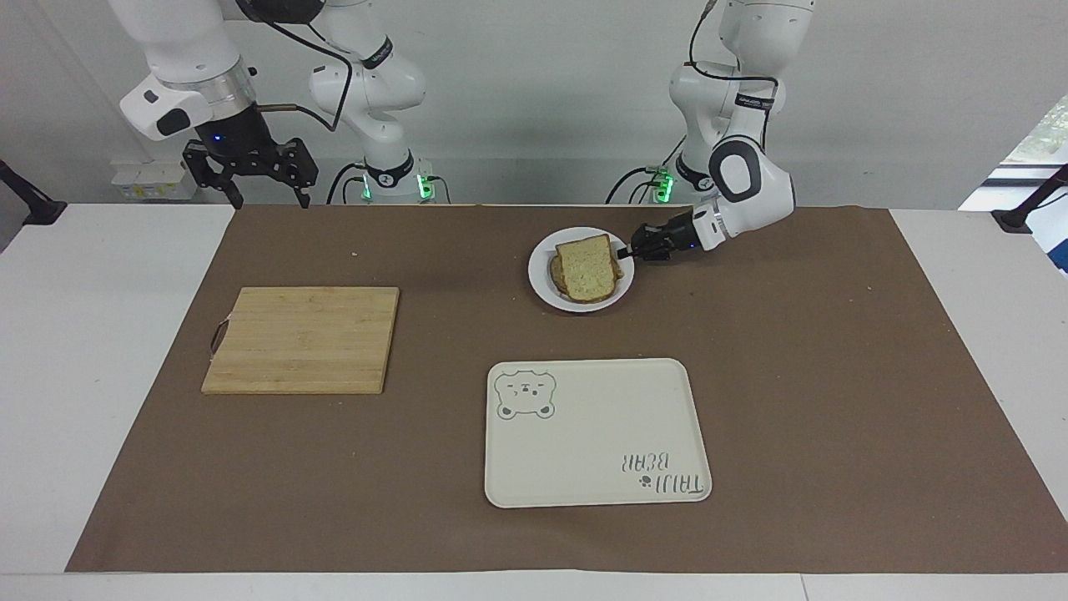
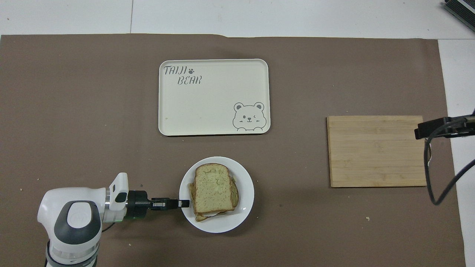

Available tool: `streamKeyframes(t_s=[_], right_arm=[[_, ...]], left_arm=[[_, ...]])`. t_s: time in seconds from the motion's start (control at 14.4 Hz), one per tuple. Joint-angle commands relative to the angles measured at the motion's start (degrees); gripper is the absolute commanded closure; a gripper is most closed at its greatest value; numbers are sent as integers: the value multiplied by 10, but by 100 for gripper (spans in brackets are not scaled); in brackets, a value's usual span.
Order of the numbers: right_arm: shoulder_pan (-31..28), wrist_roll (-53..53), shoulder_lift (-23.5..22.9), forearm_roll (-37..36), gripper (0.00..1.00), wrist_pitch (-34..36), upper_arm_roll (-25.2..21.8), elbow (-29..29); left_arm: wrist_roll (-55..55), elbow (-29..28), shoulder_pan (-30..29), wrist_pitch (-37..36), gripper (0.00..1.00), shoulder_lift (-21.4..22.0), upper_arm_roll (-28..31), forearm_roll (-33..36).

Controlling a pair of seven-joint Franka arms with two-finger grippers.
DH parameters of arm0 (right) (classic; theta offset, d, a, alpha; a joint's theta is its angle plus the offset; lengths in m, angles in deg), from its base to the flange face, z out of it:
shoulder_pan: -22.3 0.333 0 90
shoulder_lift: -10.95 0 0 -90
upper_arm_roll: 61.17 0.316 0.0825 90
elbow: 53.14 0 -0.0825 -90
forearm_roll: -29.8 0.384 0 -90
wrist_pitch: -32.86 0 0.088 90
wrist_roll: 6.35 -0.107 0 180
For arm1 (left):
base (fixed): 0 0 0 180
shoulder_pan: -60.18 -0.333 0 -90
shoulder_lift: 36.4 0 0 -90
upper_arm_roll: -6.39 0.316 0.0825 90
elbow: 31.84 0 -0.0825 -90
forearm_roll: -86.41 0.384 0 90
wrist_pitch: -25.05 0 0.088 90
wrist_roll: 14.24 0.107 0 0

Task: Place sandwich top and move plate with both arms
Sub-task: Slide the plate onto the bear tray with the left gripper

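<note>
The small round glossy white plate (image 1: 546,288) is pinched at its rim by the left hand (image 1: 624,249), fingers clamped together on the edge at the plate's 9 o'clock in the overhead view. The plain speckled bread slice, the sandwich top (image 2: 212,187), is seen lying on the stack on the plate. The cream rectangular bear tray (image 2: 214,111) is found at 12 o'clock from the plate, farther from the robots. The right hand (image 1: 250,171) is held high with fingers apart, waiting over the worktop (image 1: 100,334) edge, near the bamboo cutting board (image 1: 300,338).
</note>
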Motion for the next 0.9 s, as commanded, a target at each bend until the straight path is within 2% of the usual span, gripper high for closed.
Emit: streamKeyframes(t_s=[0.0, 0.14, 0.42, 0.69, 0.83], right_arm=[[-5, 11, 15, -6, 0, -10, 3, -19], [-5, 11, 15, -6, 0, -10, 3, -19], [-5, 11, 15, -6, 0, -10, 3, -19], [-5, 11, 15, -6, 0, -10, 3, -19], [-5, 11, 15, -6, 0, -10, 3, -19]], left_arm=[[18, 59, -35, -60, 100, -38, 2, -5], [14, 89, -43, -64, 100, -47, 2, -6], [-37, 176, -54, -92, 100, -101, 1, -4], [-63, 268, -60, -84, 100, -156, 1, -4], [-72, 309, -89, -95, 100, -180, -2, 2]])
